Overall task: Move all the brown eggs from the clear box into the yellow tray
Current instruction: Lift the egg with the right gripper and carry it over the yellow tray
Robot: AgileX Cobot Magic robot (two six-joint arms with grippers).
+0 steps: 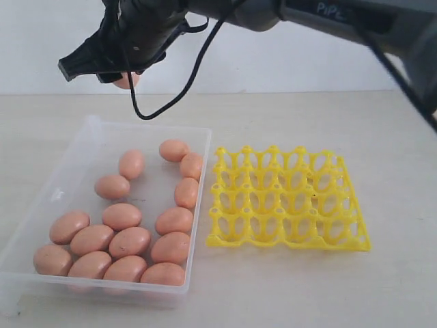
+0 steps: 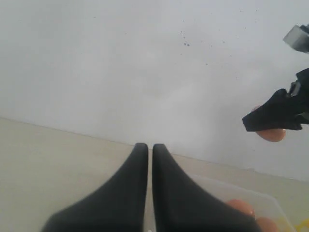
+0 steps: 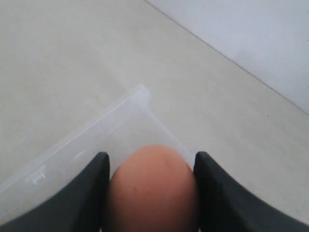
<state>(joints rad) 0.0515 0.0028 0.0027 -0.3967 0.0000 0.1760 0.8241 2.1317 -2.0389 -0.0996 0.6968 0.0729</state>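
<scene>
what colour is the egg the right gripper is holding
Light orange-brown and matte; the held egg shows best in the right wrist view.

In the exterior view the right claw (image 1: 102, 71) hides most of the held brown egg (image 1: 127, 81); only its underside shows. The left wrist view's edge cuts the clear box (image 2: 263, 198) to one corner, two brown eggs (image 2: 240, 207) to blurred slivers, the yellow tray (image 2: 303, 225) to a speck.
</scene>
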